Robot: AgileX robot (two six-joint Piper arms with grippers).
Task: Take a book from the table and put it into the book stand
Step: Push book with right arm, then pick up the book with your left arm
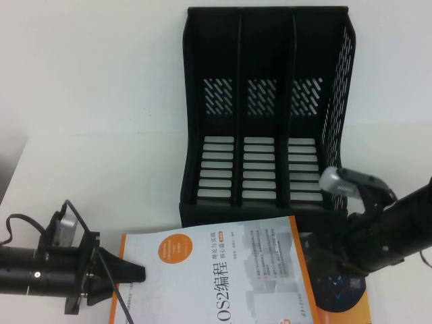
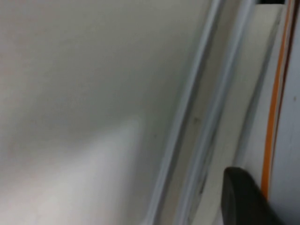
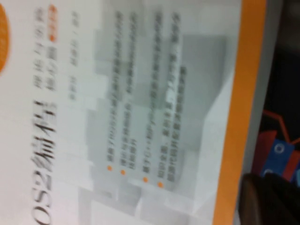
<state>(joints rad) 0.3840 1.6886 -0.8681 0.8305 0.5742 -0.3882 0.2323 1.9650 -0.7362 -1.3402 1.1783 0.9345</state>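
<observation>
The book (image 1: 223, 277), white with orange borders and black title text, lies flat at the front of the table (image 1: 101, 182). Its right part rests on a dark navy book (image 1: 344, 297). The black book stand (image 1: 263, 101) stands upright behind it with all three slots empty. My left gripper (image 1: 138, 273) is shut, and its tip is at the book's left edge. The left wrist view shows that edge (image 2: 262, 93) close up beside one finger (image 2: 243, 201). My right gripper (image 1: 334, 250) is low at the book's right edge, over the navy book (image 3: 281, 140). The book's cover (image 3: 140, 93) fills the right wrist view.
The stand's front lip (image 1: 236, 212) lies just behind the book's far edge. A white wall rises behind the stand. Bare tabletop lies left of the stand. A cable loops off the left arm (image 1: 34, 270).
</observation>
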